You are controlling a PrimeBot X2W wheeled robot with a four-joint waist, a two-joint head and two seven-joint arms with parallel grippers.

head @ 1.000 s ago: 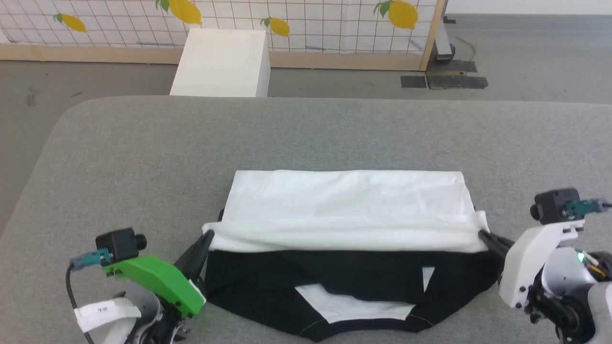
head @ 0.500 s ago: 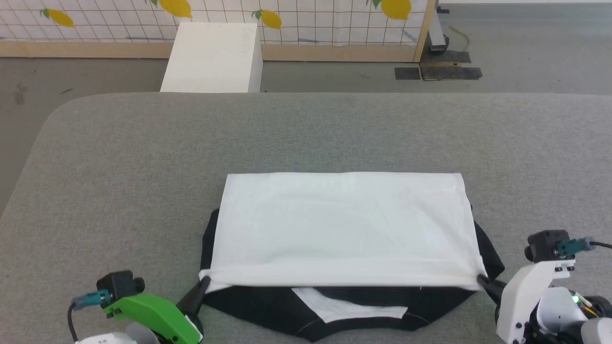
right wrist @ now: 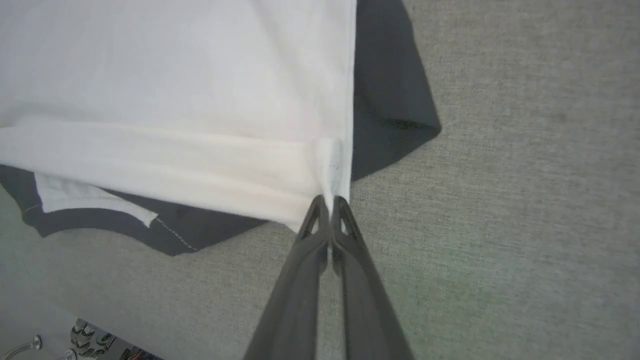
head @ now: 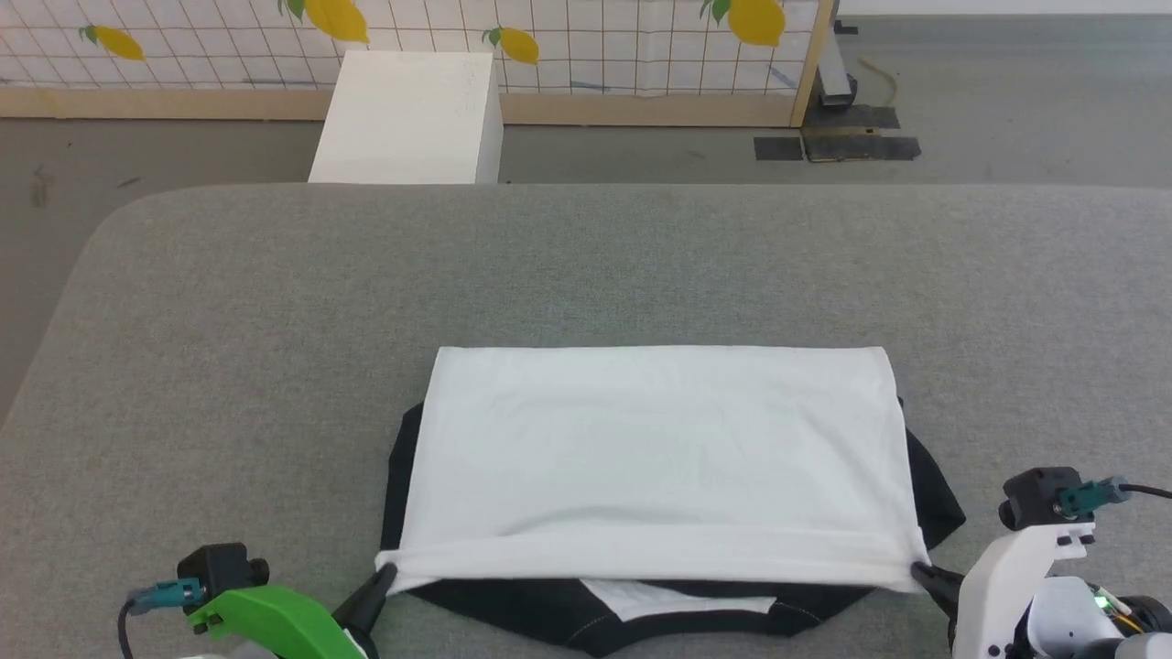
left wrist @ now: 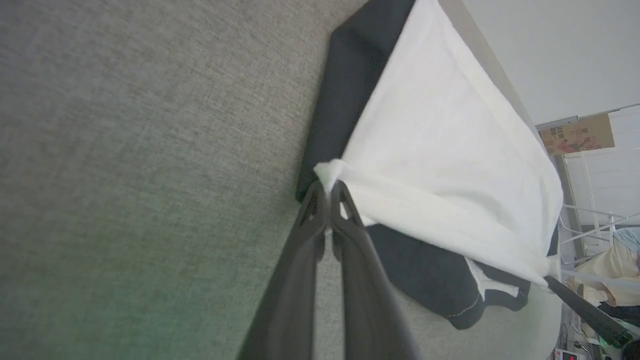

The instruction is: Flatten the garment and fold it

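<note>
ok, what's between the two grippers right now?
The garment: its white edge spans from left gripper to right gripper, each pinching a corner; head view.

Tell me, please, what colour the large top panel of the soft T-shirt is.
Plain white, on the soft black-and-white T-shirt; head view shows it best.

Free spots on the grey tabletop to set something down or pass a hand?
Bare: wide band between the T-shirt and the far edge of the tabletop, plus strips left and right of it. Crowded: near edge, where left gripper and right gripper pinch the fold's corners.
</note>
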